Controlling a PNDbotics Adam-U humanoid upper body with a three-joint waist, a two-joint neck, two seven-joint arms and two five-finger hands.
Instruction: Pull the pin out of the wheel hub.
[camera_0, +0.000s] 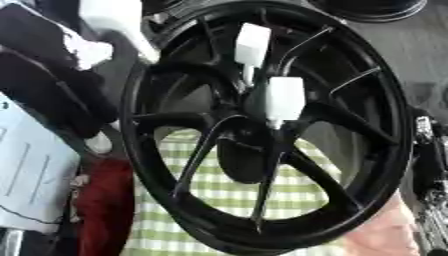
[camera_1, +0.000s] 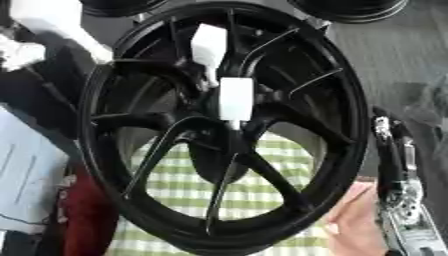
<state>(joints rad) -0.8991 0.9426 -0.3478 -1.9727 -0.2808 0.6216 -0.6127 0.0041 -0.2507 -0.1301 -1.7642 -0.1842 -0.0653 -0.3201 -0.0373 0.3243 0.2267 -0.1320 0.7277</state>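
Note:
A large black wheel hub (camera_0: 262, 125) with thin spokes stands tilted in the middle of both views. Two white pins stick out of its centre: an upper one (camera_0: 251, 47) and a lower one (camera_0: 284, 100), each with a narrow stem pointing down into the hub. At the right edge my right hand (camera_1: 391, 165) shows as a slim black and silver shape with straight fingers pointing forward, beside the rim and apart from the pins. My left hand shows at the upper left of both views.
A pink cloth lies at the rim's lower right. A white-covered shape (camera_0: 114, 25) touches the rim's upper left, with my dark left hand beside it. Green checked cloth (camera_0: 219, 190), a red thing (camera_0: 101, 200), white paper (camera_0: 31, 165) and more wheels (camera_1: 350, 10) surround the hub.

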